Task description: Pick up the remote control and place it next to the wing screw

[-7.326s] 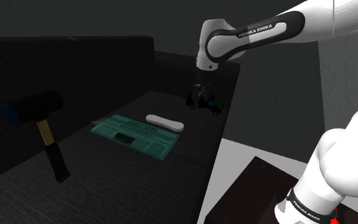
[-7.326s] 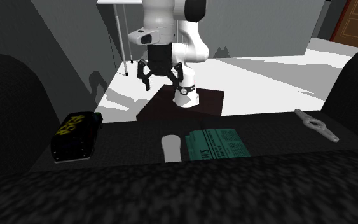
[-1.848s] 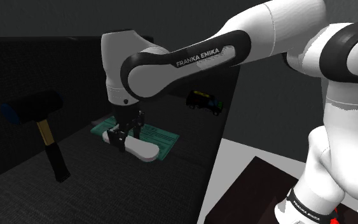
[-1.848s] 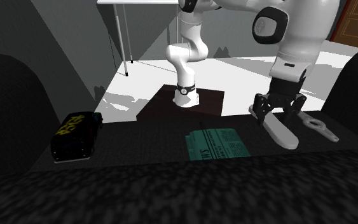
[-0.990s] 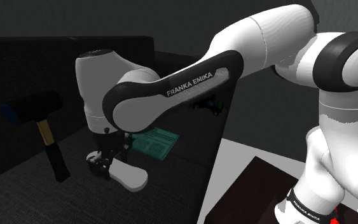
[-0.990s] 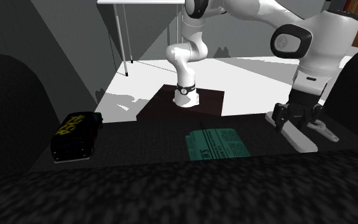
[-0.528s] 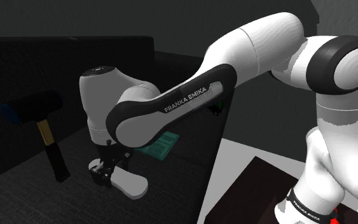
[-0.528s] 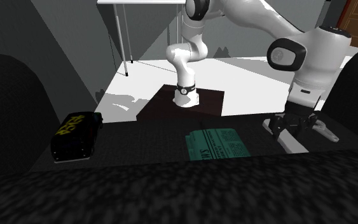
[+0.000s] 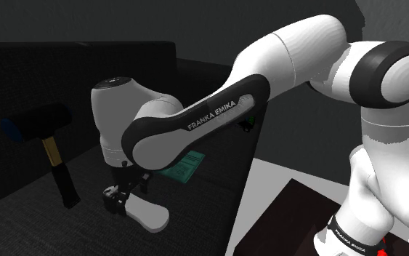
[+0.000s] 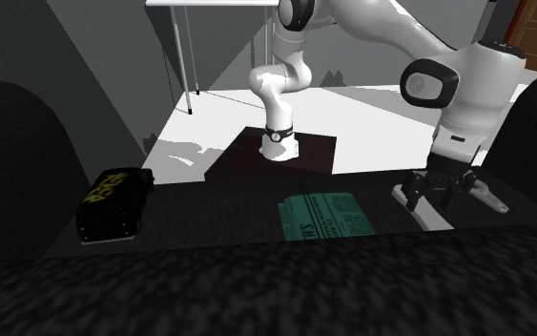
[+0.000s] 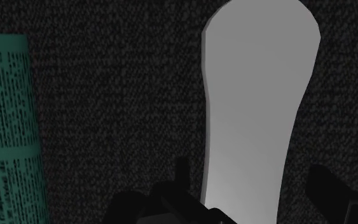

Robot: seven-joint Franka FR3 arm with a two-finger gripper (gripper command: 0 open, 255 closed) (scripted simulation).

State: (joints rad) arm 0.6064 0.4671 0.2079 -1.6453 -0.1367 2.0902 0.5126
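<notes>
The remote control (image 9: 147, 215) is a plain white elongated slab lying on the dark fabric surface, beside the green newspaper (image 9: 181, 166). My gripper (image 9: 120, 201) stands straight over its near end. Seen from the wrist, the remote (image 11: 254, 95) runs between the two black fingers (image 11: 182, 170), which stand apart with a gap showing on each side. In the second exterior view the gripper (image 10: 435, 197) straddles the remote (image 10: 432, 219), and the grey wing screw (image 10: 491, 199) lies just to that view's right of it.
A hammer (image 9: 44, 135) with a black head and tan handle leans at the shoulder view's left. A black toy car (image 10: 113, 200) with yellow lettering sits at the second exterior view's left. The newspaper (image 10: 323, 217) lies mid-surface. The surface's edge drops to a white floor (image 10: 352, 115).
The gripper carried the remote over from the newspaper and lowered it onto the surface. In the last half second its fingers parted from the remote.
</notes>
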